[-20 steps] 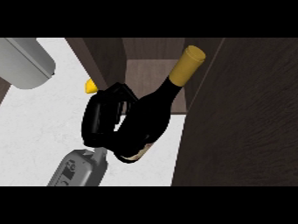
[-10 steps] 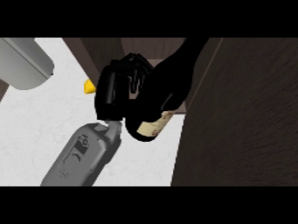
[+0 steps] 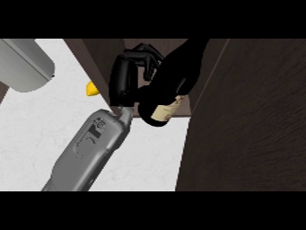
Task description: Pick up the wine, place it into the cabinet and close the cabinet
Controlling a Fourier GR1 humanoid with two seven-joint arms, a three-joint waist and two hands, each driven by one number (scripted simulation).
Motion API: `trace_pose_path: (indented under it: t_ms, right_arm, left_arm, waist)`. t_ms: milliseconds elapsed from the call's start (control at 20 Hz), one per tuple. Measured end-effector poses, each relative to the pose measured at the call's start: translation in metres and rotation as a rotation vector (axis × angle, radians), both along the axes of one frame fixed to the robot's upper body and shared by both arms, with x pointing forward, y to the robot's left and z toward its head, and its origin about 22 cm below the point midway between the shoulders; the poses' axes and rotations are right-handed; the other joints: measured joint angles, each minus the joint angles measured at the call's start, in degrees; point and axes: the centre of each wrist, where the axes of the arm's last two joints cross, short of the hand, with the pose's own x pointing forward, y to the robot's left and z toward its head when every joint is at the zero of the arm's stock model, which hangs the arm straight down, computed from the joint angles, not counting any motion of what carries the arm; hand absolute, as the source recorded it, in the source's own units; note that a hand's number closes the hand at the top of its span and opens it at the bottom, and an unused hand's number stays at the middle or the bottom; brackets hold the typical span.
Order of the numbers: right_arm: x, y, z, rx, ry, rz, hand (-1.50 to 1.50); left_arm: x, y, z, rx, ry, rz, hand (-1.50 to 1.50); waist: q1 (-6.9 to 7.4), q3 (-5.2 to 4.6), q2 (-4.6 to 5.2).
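Note:
The wine bottle point(image 3: 175, 76) is dark with a cream label at its near end, and it tilts with its neck pointing up into the open cabinet point(image 3: 92, 58). Its cap is out of sight. My left hand point(image 3: 123, 83) is just left of the bottle, fingers curled over it from the top, at the cabinet's opening. The grey forearm point(image 3: 89, 148) rises from the lower left. The cabinet door point(image 3: 255, 121) stands open as a wide dark brown panel on the right. My right hand does not show.
A grey rounded appliance point(image 3: 19, 63) sits at the upper left on the white counter point(image 3: 29, 134). A small yellow object point(image 3: 90, 89) peeks out beside the cabinet's left wall, close to my hand.
My left hand has carried the bottle up and deeper into the cabinet opening. The yellow cap, visible a second ago, has passed out of sight, and the forearm has followed.

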Motion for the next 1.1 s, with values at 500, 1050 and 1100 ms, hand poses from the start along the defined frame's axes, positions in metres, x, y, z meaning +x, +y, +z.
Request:
trace_pose_path:
  t_ms: [500, 1050, 1100]
  right_arm:
    - [0.000, -0.003, 0.001, 0.000, -0.002, -0.004, -1.50]
    - [0.003, -0.003, 0.000, 0.001, -0.009, 0.002, -1.50]
    - [0.004, -0.002, -0.001, 0.004, -0.008, 0.009, -1.50]
  left_arm:
    - [0.018, 0.000, -0.025, 0.068, -0.005, 0.034, 1.50]
    - [0.023, 0.000, -0.068, 0.083, 0.044, 0.049, 1.50]
    - [0.021, 0.002, -0.076, 0.090, 0.050, 0.053, 1.50]
  waist:
    - [-0.20, -0.01, 0.04]
    - [-0.33, -0.03, 0.13]
    - [-0.38, -0.03, 0.16]
